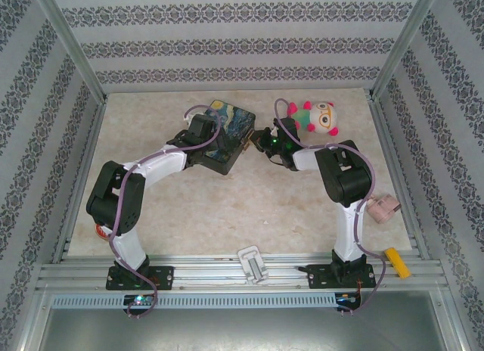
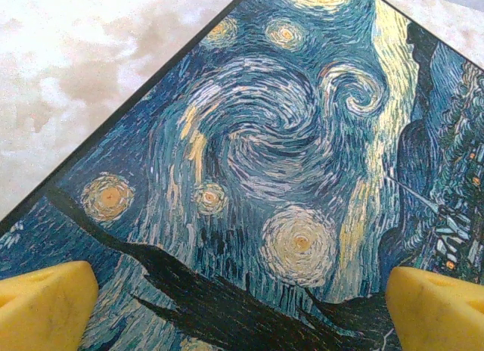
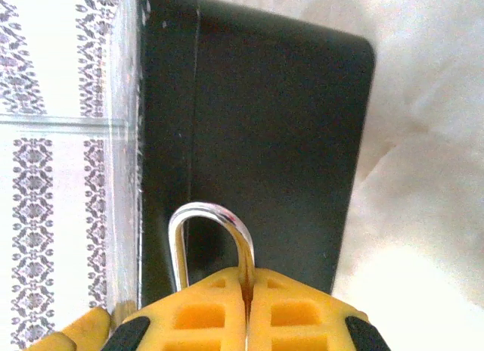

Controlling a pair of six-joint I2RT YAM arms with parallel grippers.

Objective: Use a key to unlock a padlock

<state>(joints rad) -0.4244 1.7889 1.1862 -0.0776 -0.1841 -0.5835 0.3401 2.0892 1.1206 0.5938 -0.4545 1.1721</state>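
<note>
Right claw (image 3: 248,284) is clenched, yellow pads pressed flat together, no gap at the seam. It grasps the padlock (image 3: 206,209). Only the thin silvery shackle shows, arching up out of the fingertips; its right leg runs straight down into the seam between the pads, its left leg drops behind the left pad. Brass body is hidden behind the fingers, can't tell how it sits.

Shackle loop stands right against the dark side wall of the painted tin (image 3: 280,139), near the wall's upper edge. Can't tell whether it passes through anything on the tin. Pale marbled counter (image 3: 423,177) lies to the right of the tin.

From the top camera, the right claw (image 1: 266,143) sits at the tin's (image 1: 231,128) right-hand edge, so that's where the padlock is: back half of the counter (image 1: 227,215), roughly centre, just left of a plush toy (image 1: 318,118).

Left claw (image 2: 242,309) is released, pads spread wide at the two bottom corners of the wrist view, nothing between them. It hangs over the tin's swirly blue-and-yellow lid (image 2: 287,139); can't tell if the pads touch the lid. From the top camera, the left claw (image 1: 203,128) is over the tin's left part, the tin's width apart from the padlock.
</note>
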